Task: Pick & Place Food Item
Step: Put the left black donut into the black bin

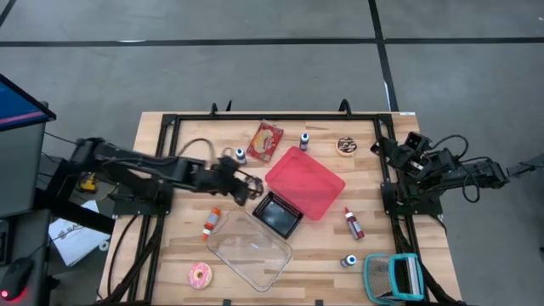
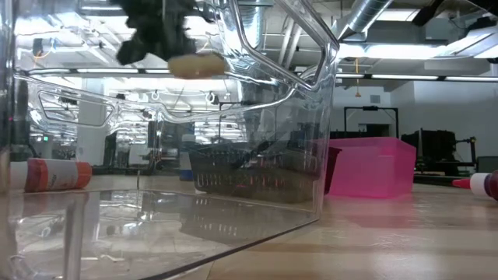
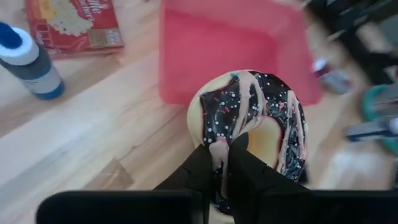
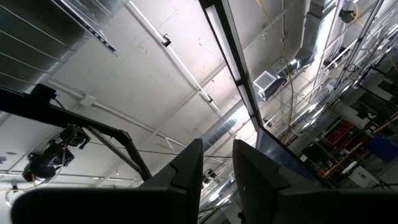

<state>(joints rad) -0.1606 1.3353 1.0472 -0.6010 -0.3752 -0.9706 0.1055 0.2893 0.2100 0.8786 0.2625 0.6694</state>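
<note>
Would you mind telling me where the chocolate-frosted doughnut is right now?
The chocolate-frosted doughnut is held in the left gripper, lifted above the table; in the high view it hangs just left of the pink bin and black basket.

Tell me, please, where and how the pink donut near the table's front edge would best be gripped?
Probably from straight above, pinching across one side of the ring, one finger in the hole and one outside. The pink donut lies flat on the table, apart from the clear container, so nothing blocks that approach.

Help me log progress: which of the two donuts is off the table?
The chocolate-iced donut, clamped in the left gripper above the wood near the pink bin. The pink-iced donut lies at the table's front edge.
</note>
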